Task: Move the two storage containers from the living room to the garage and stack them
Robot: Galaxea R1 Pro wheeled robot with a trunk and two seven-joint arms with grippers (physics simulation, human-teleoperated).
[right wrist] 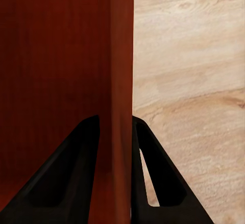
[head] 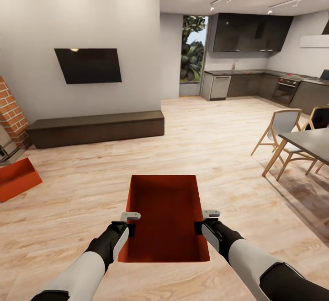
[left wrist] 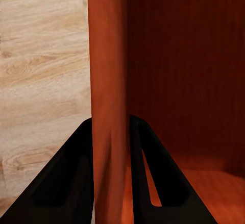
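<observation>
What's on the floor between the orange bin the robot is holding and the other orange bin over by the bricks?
Nothing: in the head view only bare light wood floor lies between the held bin and the second bin beside the brick column.

Both arms wear smooth white shells on the forearms, changing to matte black housings at the wrists. The left gripper (head: 129, 229) and right gripper (head: 203, 227) carry small light-grey blocks on top. Up close, the fingers (left wrist: 61, 183) are flat black wedges with hollowed faces.
</observation>
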